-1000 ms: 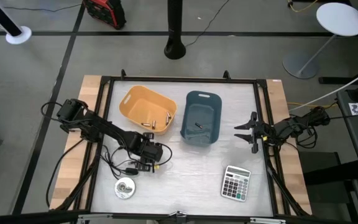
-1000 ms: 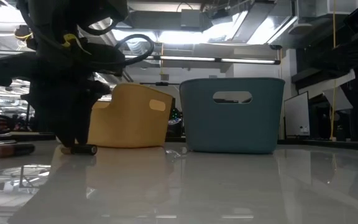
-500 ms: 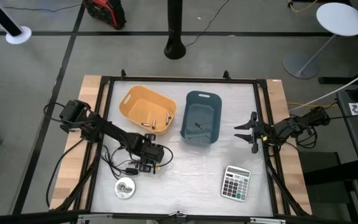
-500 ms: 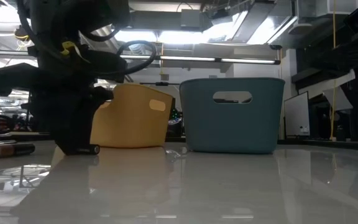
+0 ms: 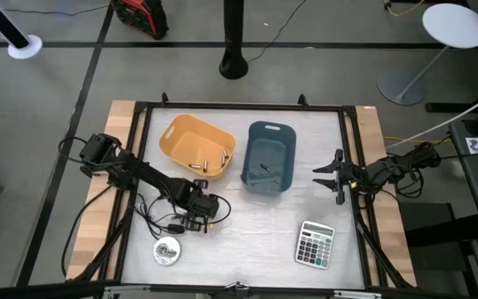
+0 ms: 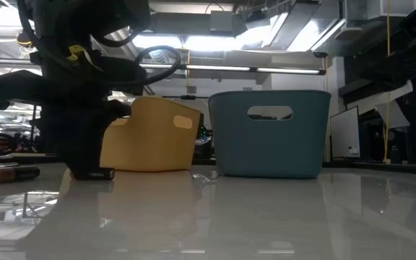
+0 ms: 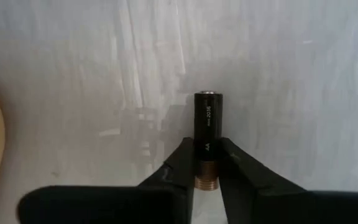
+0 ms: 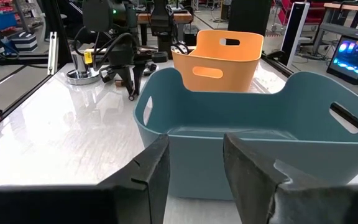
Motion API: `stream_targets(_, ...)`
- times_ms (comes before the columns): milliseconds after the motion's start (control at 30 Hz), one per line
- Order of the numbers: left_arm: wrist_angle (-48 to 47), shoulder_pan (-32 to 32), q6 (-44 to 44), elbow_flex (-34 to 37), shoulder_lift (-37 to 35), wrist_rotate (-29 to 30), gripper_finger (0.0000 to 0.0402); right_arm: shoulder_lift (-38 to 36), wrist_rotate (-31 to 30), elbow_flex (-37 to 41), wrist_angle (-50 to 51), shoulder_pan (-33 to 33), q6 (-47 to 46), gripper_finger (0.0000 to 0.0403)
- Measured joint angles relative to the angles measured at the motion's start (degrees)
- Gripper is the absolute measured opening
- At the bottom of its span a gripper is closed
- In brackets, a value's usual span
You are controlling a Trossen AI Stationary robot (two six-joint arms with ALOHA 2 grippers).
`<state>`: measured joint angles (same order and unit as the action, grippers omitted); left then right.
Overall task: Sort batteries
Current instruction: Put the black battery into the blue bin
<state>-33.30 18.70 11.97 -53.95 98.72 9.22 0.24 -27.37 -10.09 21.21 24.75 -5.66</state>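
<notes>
Your overhead picture is evenly lit, with only soft shadows on the table (image 5: 247,237). From table height, bright ceiling lights (image 6: 266,25) backlight everything: the left arm (image 6: 78,87) is a black silhouette, and the glossy surface mirrors the glare. The left wrist picture shows pale streaky reflections.

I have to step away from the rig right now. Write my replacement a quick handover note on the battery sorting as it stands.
Left gripper: down at the table in front of the yellow bin, fingers shut on a dark battery with a coppery end, which lies on the table top.
Right gripper: open, waiting beside the blue bin, holding nothing.
Done: a few batteries lie in the yellow bin, one dark battery in the blue bin.
Left: lift the gripped battery and drop it in its bin. At least one other loose battery can be made out on the table.
</notes>
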Motion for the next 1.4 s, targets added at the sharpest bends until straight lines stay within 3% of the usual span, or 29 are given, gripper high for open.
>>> stream_targets(400,-0.8,-0.1,0.0,-1.2,0.2,-0.6,0.0052,0.0,0.0,0.0,0.0,0.0,0.0,0.0145)
stream_targets(767,-0.9,-0.9,-6.4,-10.6,-0.6,-1.3,0.005,0.0,0.0,0.0,0.0,0.0,0.0,0.0145)
stream_targets(1033,5.7,-6.1,-16.7,-17.9,-0.7,1.8,0.0045,0.0,0.0,0.0,0.0,0.0,0.0,0.0145)
stream_targets(1200,15.1,-10.9,-21.7,-18.4,-0.7,2.2,0.0057,0.0,0.0,0.0,0.0,0.0,0.0,0.0145)
stream_targets(1400,17.8,-16.3,-22.3,-18.4,-0.7,2.2,0.0065,0.0,0.0,0.0,0.0,0.0,0.0,0.0145)
